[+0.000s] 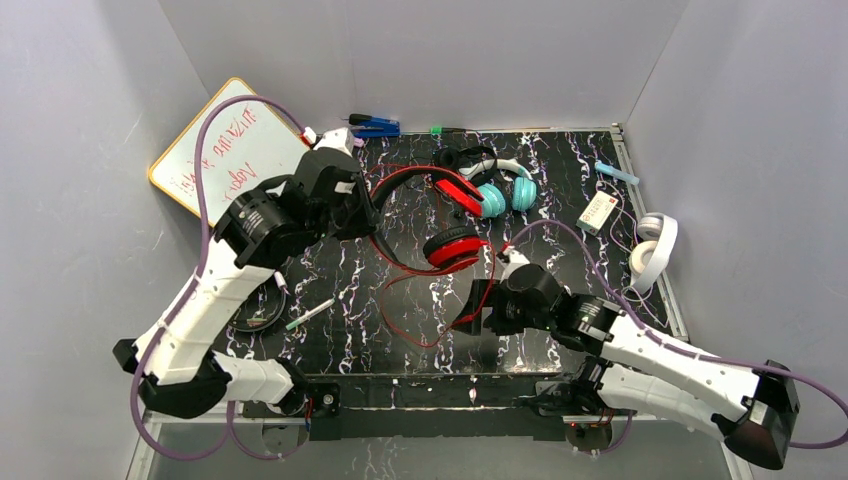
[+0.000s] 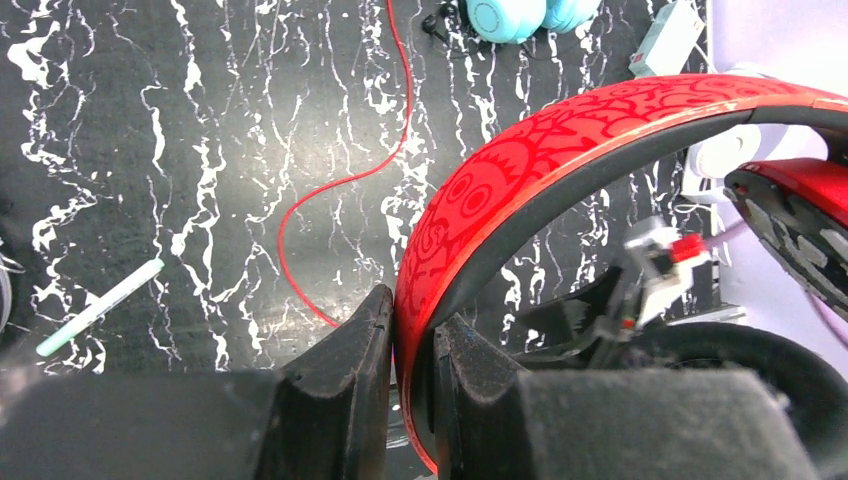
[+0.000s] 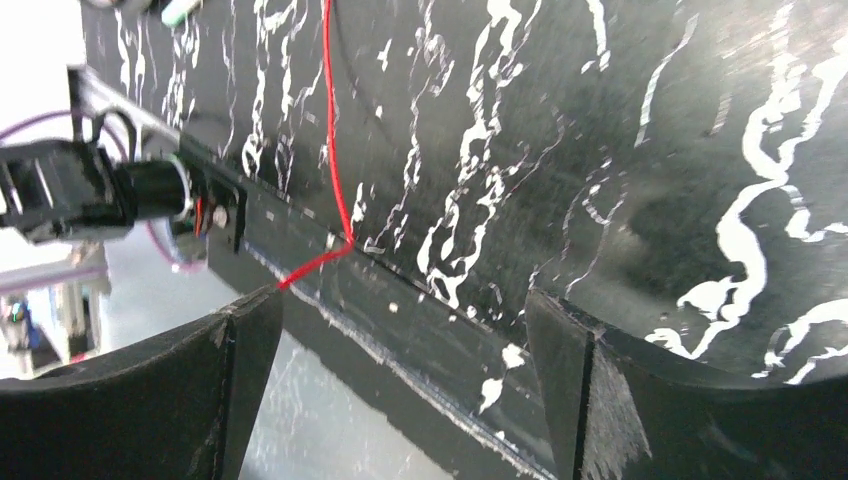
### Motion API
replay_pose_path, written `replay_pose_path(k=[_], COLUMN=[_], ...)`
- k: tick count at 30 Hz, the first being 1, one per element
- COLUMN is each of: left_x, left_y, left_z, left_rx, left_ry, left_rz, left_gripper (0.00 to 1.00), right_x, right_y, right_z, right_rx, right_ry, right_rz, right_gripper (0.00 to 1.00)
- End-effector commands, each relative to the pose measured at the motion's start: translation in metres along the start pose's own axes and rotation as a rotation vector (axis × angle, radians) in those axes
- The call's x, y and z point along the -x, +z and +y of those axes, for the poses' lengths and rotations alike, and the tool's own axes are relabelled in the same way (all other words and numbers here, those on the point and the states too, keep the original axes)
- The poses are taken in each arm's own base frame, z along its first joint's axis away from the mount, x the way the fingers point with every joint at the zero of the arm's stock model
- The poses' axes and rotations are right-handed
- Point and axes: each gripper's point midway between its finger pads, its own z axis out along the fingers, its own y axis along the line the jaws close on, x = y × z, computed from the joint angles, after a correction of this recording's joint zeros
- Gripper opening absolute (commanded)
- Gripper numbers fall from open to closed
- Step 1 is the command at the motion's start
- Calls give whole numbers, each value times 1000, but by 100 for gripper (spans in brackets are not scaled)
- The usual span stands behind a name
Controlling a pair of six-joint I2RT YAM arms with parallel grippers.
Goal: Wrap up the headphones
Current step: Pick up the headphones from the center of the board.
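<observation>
The left tool (image 2: 412, 325), just left of the counter's (image 1: 560, 200) middle, clamps the band of the red headphones (image 2: 520, 150); the right tool (image 3: 400, 320) hangs wide open over the near edge.

— How is the light overhead?
— Bright and even, coming from above. The grey walls (image 1: 90, 200) glow, and the arms throw only weak shadows on the table (image 1: 340, 270).
— Any glare?
— A pale sheen on the table in the left wrist view, and a softer one on the red headphones (image 2: 560, 130). The fingers (image 2: 340, 390) of the left pincer (image 2: 413, 315) are out of focus. The right wrist view is hazy, with its upper-left corner washed out white.
</observation>
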Motion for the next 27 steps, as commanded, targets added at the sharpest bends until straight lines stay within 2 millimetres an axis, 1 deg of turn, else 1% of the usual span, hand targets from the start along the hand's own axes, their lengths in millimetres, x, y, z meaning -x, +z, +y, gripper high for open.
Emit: replay_pose_path(k=[1,3,5,10,14,17,20,23,27], left_x=[29,35,41,53,60,61,57,56,66], left_y=[-18,-21,-24,-32,-41,-47,-48,-49,-54], left_z=[-28,-34,-38,-43,-46,-44,-44,-46,-53], left_rx=[-97,-111,-122,-141,-159,-159,-165,-181,-200], left_ry=[-76,-85,-97,-110,-119,-120,-121,-131,-151], left_rz=[-50,-51,-61,-87,-104,-104,-91,-88,-106], left_gripper=[0,0,0,0,0,0,0,0,0], right_x=[-11,-12,-7,6,20,32,42,42,30], right_y=[-2,-3,-4,-5,-3,-1,-2,-2,-2], right_z=[40,48,48,43,42,48,57,60,66], right_rx=[213,291,316,280,234,261,319,367,446], right_ry=[-55,-70,-85,-145,-154,-150,-154,-199,-290], right_rz=[93,72,21,-53,-101,-169,-237,-270,-250], right_gripper=[96,97,98,99,99,99,99,99,99])
